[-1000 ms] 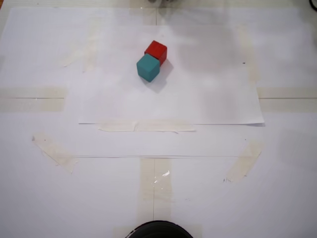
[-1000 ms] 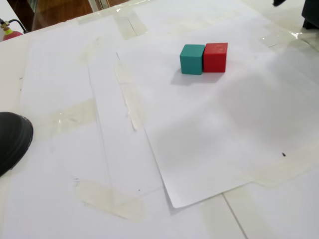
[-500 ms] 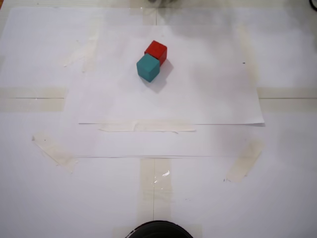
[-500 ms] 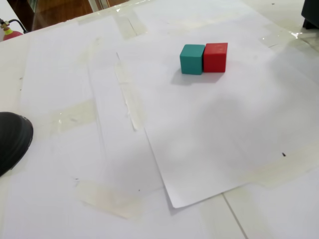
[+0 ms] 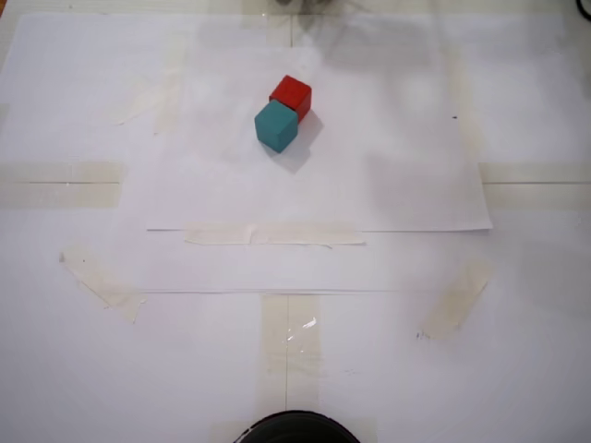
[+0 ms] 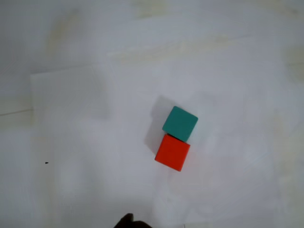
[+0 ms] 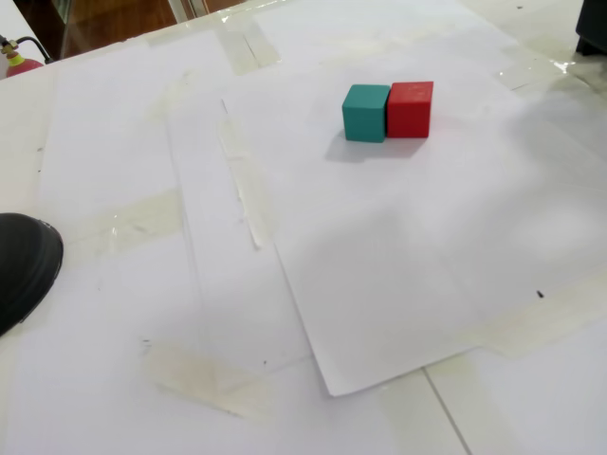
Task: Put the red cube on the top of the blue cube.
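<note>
The red cube [image 5: 292, 94] and the blue cube [image 5: 275, 125] stand side by side on white paper, touching, both resting on the sheet. In a fixed view the red cube [image 7: 411, 108] is right of the blue cube [image 7: 365, 112]. In the wrist view the red cube [image 6: 172, 152] lies just below the blue cube [image 6: 180, 123], well under the camera. Only a dark tip of the gripper [image 6: 128, 222] shows at the bottom edge of the wrist view, well apart from the cubes. Its jaws are hidden.
White paper sheets [image 5: 369, 185] are taped over the table with several strips of masking tape [image 5: 272, 234]. A black round object [image 5: 295, 430] sits at the near edge; it also shows at the left of a fixed view [image 7: 24, 265]. A dark object [image 7: 594, 28] stands at the top right.
</note>
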